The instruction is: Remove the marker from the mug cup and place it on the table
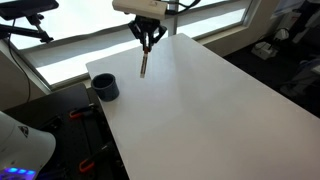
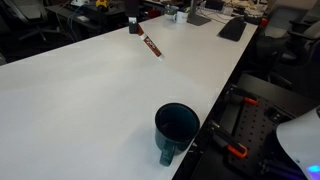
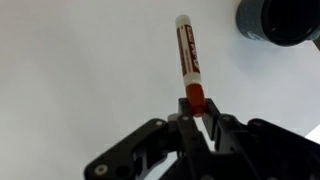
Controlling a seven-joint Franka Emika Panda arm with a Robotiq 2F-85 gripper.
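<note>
The black two-fingered end effector is pinching the thin, dark reddish-brown marker by one end. In the wrist view its fingers press on the red part of the barrel, and the white-tipped free end points away from them. The marker is fully clear of the small dark blue-grey cylindrical mug, which stands empty near the edge of the large, smooth white desk, well apart from the marker. The lift-out therefore looks finished, and the step in hand is the set-down.

In both exterior views the marker hangs slanted over bare desk with its free end lowest and well above the surface. The tip is not touching.

To do this well, the arm should descend slowly until the free tip rests on the desk, then lower the held end so the barrel lies nearly flat before letting go. A round barrel dropped from any height is likely to bounce and roll. The release spot should stay over the open middle, away from the mug and the near edge. The fingers should spread gently, and the end effector should then rise straight up so that neither finger drags or flicks the marker.
</note>
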